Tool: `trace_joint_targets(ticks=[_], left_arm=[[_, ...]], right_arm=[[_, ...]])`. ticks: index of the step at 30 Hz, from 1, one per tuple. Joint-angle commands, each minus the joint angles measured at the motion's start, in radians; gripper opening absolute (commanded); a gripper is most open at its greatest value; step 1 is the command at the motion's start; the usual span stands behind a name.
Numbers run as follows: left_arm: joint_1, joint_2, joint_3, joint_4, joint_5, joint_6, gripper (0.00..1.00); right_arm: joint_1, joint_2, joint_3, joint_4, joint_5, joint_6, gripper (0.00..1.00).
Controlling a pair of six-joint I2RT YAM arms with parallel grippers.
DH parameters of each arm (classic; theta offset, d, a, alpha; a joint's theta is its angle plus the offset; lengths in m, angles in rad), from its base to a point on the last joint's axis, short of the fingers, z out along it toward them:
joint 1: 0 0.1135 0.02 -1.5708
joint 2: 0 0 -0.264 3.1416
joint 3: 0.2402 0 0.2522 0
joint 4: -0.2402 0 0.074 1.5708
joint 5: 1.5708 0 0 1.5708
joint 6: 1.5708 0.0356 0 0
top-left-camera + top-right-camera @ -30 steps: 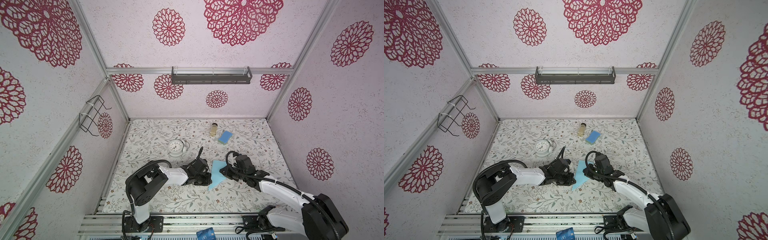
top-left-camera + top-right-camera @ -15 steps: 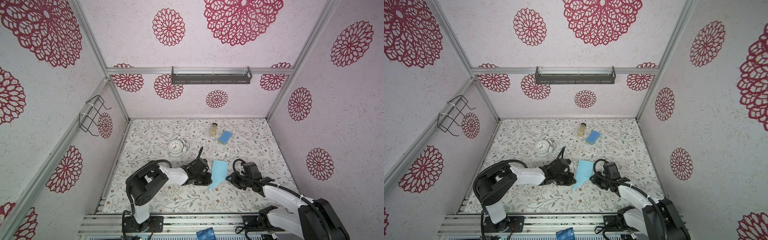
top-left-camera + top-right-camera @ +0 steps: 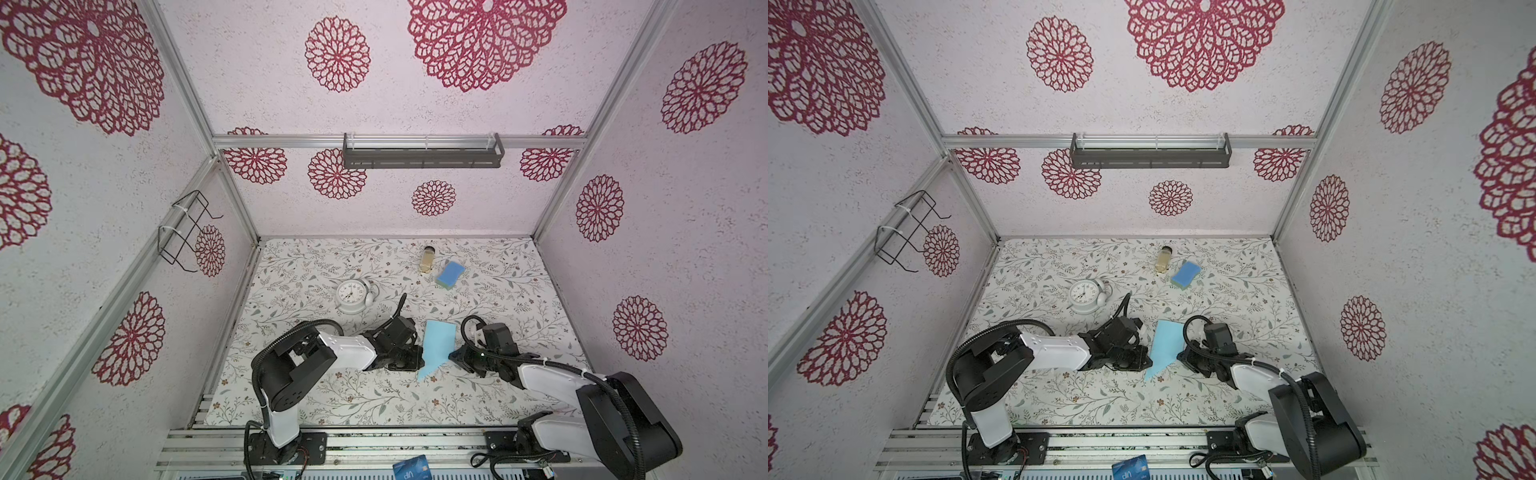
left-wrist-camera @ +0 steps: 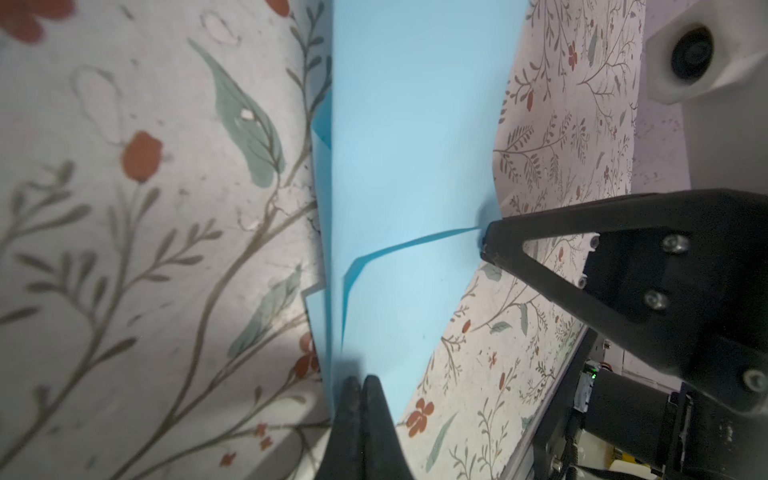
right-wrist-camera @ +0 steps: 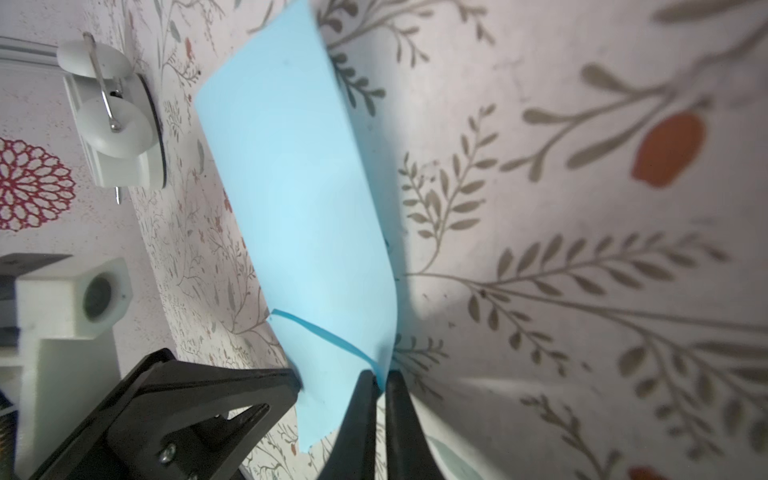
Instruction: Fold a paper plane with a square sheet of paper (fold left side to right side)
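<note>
The square sheet of paper (image 3: 437,341) (image 3: 1165,343) is light blue and lies on the floral mat, folded into a narrow paper plane shape with its point toward the front. My left gripper (image 3: 420,360) (image 4: 361,380) is shut, its tips pressing down on the paper's (image 4: 415,145) left edge. My right gripper (image 3: 451,356) (image 5: 381,380) is shut on the paper's (image 5: 299,187) right edge, where a layer stands a little lifted. Seen from the left wrist, the right gripper's tip (image 4: 486,245) meets that edge.
A white clock (image 3: 351,295) stands behind the left arm. A blue sponge (image 3: 449,274) and a small bottle (image 3: 428,258) lie farther back. A dark blue card (image 3: 411,471) sits on the front rail. A shelf (image 3: 422,156) and a wire rack (image 3: 185,232) hang on the walls.
The right gripper pulled back from the paper toward the front right, then came back to its right edge and shut on it. The left gripper has stayed put, shut on the left edge.
</note>
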Motion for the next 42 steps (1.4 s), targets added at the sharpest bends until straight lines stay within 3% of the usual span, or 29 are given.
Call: trace_joint_targets(ticks=[1,3,10,15,31,42], left_arm=[[-0.003,-0.044,0.019,-0.075,-0.062,0.057,0.00],[-0.004,-0.074,0.027,-0.080,-0.089,0.069,0.03],[-0.060,-0.144,0.052,-0.130,-0.213,0.139,0.35],[-0.138,-0.168,0.065,-0.158,-0.318,0.183,0.47],[-0.350,-0.083,0.119,-0.205,-0.736,0.181,0.52],[-0.362,-0.003,0.165,-0.226,-0.825,0.199,0.48]], right_arm=[[-0.007,-0.026,0.019,-0.003,0.000,0.004,0.00],[-0.007,-0.047,0.022,-0.017,0.000,0.011,0.00],[0.004,-0.141,0.027,-0.074,0.017,0.056,0.00],[0.032,-0.179,0.055,-0.109,0.048,0.085,0.00],[0.110,-0.175,0.141,-0.181,0.106,0.118,0.00],[0.129,-0.173,0.148,-0.178,0.114,0.137,0.00]])
